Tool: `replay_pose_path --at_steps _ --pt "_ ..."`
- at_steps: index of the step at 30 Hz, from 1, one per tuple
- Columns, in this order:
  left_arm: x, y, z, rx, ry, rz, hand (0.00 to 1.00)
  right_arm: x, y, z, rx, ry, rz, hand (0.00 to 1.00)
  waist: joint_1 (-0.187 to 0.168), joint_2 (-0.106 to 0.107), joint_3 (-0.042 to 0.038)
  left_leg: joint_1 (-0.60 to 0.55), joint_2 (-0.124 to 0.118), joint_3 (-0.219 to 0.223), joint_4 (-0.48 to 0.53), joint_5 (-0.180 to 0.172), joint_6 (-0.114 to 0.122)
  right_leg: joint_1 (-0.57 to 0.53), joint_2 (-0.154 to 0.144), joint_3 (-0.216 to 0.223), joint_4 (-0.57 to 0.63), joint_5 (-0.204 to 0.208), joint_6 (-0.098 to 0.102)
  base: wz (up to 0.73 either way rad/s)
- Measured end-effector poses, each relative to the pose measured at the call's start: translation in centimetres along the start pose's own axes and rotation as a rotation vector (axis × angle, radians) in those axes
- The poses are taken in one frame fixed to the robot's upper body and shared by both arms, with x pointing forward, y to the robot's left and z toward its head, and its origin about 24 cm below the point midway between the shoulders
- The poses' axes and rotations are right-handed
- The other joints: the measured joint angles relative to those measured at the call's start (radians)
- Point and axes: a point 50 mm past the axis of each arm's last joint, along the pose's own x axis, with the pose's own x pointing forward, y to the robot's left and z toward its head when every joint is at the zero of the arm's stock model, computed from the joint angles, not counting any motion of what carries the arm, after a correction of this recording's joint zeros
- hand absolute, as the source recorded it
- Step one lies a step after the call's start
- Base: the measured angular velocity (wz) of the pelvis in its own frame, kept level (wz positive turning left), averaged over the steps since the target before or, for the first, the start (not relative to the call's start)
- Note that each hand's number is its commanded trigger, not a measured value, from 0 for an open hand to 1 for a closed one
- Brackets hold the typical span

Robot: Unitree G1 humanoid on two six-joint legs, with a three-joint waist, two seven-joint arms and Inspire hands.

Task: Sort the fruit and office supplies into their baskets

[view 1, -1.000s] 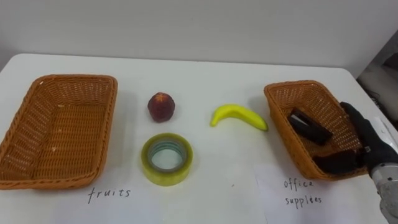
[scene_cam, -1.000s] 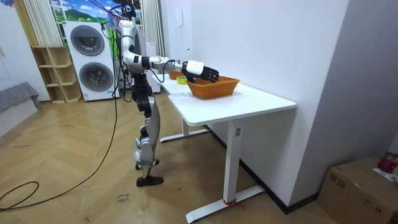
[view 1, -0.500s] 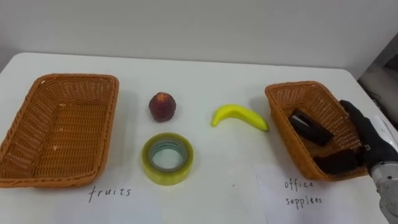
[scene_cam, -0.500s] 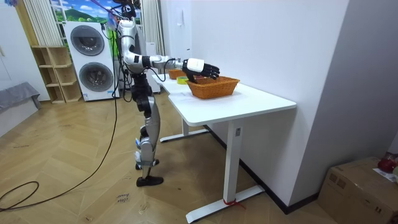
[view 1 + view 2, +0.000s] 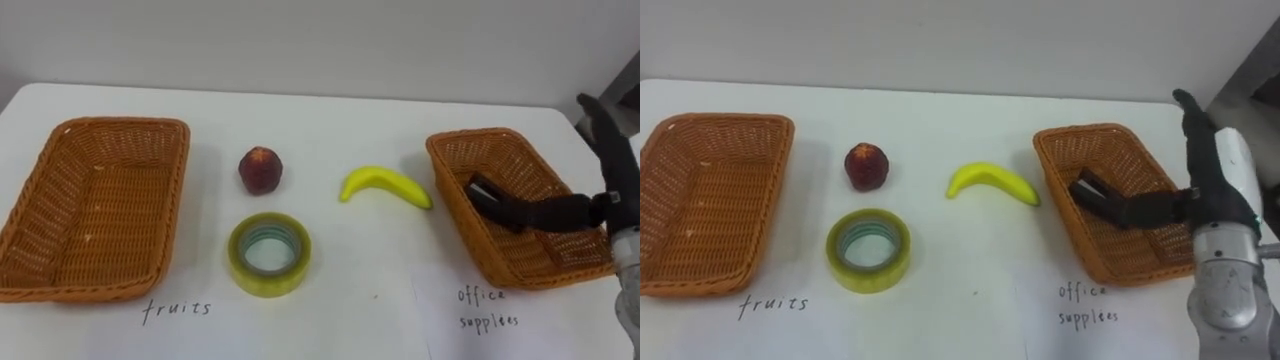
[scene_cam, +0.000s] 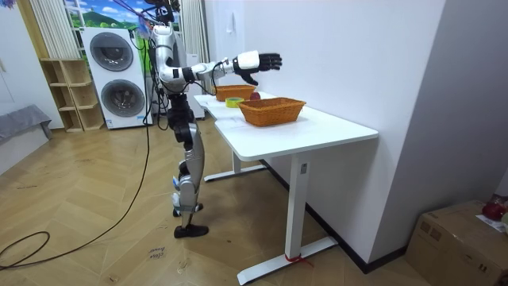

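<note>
Your right hand (image 5: 612, 170) hovers over the table's right end, above the office-supplies basket (image 5: 455, 200), fingers spread and straight, holding nothing. A black office item (image 5: 482, 190) already lies inside that basket, so the likely job is the next pick.

Nearest the front edge, just behind the handwritten labels (image 5: 176, 310), sits the tape roll (image 5: 268, 256), lying flat with its hole up. It is the one office supply left out on the table (image 5: 350, 290), so take it first. Come down from above, put the thumb in the hole and the fingers on the outer wall, and close firmly, because the smooth side may slip.

Carry it along the front edge to stay clear of the banana (image 5: 385, 186), which lies farther back, just beside the basket's left wall. Clear the rim, then let go low, beside the black item.

The peach (image 5: 260, 171) sits just behind the roll. It and the banana belong in the empty fruit basket (image 5: 95, 210) at the left end — a long reach for this hand.
</note>
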Motion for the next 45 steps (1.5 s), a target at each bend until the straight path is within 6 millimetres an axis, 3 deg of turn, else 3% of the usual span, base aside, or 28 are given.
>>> replay_pose_path --at_steps 8,16,20,28,30,37,42,45 --pt "-0.1 -0.2 -1.1 0.013 0.038 -0.008 0.0 0.3 -0.8 2.4 0.024 -0.122 -0.069 0.0 0.006 -0.001 0.0 0.001 -0.001 -0.001 0.001 0.0 0.0 0.003 -0.001 0.0 0.0 0.0 0.0 0.0" --pt "0.0 -0.3 -0.1 0.011 0.008 -0.009 0.0 0.6 -1.0 3.3 0.036 -0.163 -0.08 0.0 0.008 0.001 0.0006 0.0 -0.001 -0.001 0.001 0.0 0.0 0.002 -0.001 0.002 0.001 0.0 0.0 0.0" --pt "0.1 -0.3 0.5 0.006 -0.005 -0.008 0.0 0.6 -0.9 3.4 0.072 -0.162 -0.075 0.0 0.029 0.003 0.001 0.001 -0.001 0.0 0.0 0.0 0.0 0.0 0.0 0.002 0.001 0.0 0.0 0.0" --pt "0.1 -0.7 1.1 0.036 -0.032 -0.027 0.0 1.6 1.0 6.0 0.228 -0.243 0.004 0.0 0.035 0.003 0.0014 -0.008 -0.002 -0.012 0.002 0.0 0.0 -0.001 -0.001 -0.009 -0.001 0.0 0.0 0.05" --pt "0.1 -0.9 1.1 0.043 -0.035 -0.039 0.0 1.8 1.4 6.6 0.24 -0.265 0.022 0.0 0.051 0.003 0.0012 -0.01 -0.004 -0.019 0.002 0.0 0.0 0.0 0.0 -0.013 -0.002 0.0 0.0 0.08" --pt "0.0 -1.3 0.9 0.065 -0.023 -0.061 0.0 1.4 3.6 6.7 0.272 -0.259 0.118 0.0 0.089 0.003 0.0024 -0.014 -0.005 -0.041 0.01 0.001 -0.001 0.014 -0.002 -0.027 -0.02 0.0 0.0 0.11" --pt "0.0 -1.5 0.9 0.07 -0.01 -0.067 0.0 1.0 5.0 7.0 0.298 -0.258 0.188 0.0 0.105 0.018 0.0119 -0.019 -0.005 -0.054 0.003 0.001 -0.001 0.013 -0.003 -0.04 -0.019 0.0 0.0 0.07" --pt "0.0 -1.5 1.1 0.075 -0.015 -0.064 0.0 0.8 5.5 7.2 0.302 -0.263 0.209 0.0 0.113 0.02 0.0092 -0.035 -0.006 -0.056 0.004 0.002 -0.001 0.001 -0.004 -0.054 -0.018 0.0 0.0 0.07"
